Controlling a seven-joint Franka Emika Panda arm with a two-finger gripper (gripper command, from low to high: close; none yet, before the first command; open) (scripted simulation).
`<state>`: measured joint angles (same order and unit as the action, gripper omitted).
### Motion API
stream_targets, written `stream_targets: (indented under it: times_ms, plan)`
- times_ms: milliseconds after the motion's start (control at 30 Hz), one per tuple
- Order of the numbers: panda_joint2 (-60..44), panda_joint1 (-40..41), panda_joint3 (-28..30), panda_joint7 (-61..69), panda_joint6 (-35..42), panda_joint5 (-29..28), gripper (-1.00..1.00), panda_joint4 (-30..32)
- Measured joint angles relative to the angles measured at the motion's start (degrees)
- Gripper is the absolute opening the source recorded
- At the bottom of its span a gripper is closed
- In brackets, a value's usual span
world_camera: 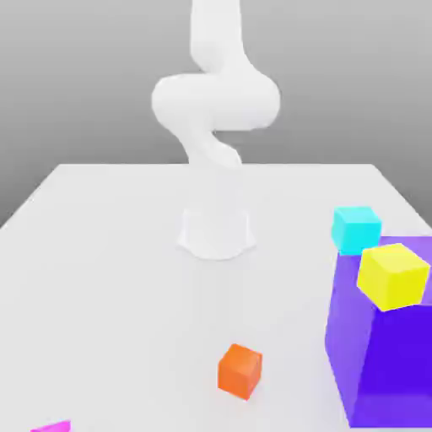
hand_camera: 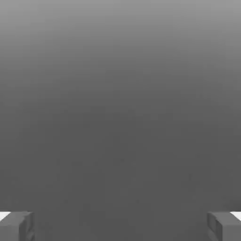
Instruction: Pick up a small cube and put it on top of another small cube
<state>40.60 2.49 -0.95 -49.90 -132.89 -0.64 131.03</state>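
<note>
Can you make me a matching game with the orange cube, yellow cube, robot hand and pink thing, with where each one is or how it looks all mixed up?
Things:
1. orange cube
2. yellow cube
3. hand
4. pink thing

Places and states:
A. fingers wide apart, with nothing between them
B. at the bottom edge of the exterior view, partly cut off
C. on the white surface, below the robot's base in the exterior view
D. in front of part of the big purple block in the exterior view

Right pairs: 1-C, 2-D, 3-A, 4-B
</note>
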Motion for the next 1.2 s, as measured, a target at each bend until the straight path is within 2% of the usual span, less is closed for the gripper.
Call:
stream_targets:
  times_ms: [333,633,833,1033,1167,1200]
  plan:
    - [-21.16,8.35,-2.38,-17.17,-4.48,-3.63,0.00,-3.03]
    - [-39.83,12.68,-0.67,-31.56,-8.45,-5.73,0.00,-5.71]
    - [-52.10,14.43,0.83,-39.10,-11.31,-4.13,0.00,-7.43]
    - [-64.21,16.31,2.14,-44.59,-14.19,0.50,0.00,-9.13]
    - [-72.47,16.95,2.04,-45.39,-19.28,1.86,0.00,-10.82]
    - [-74.26,16.99,2.00,-45.38,-20.62,1.94,-1.00,-11.22]
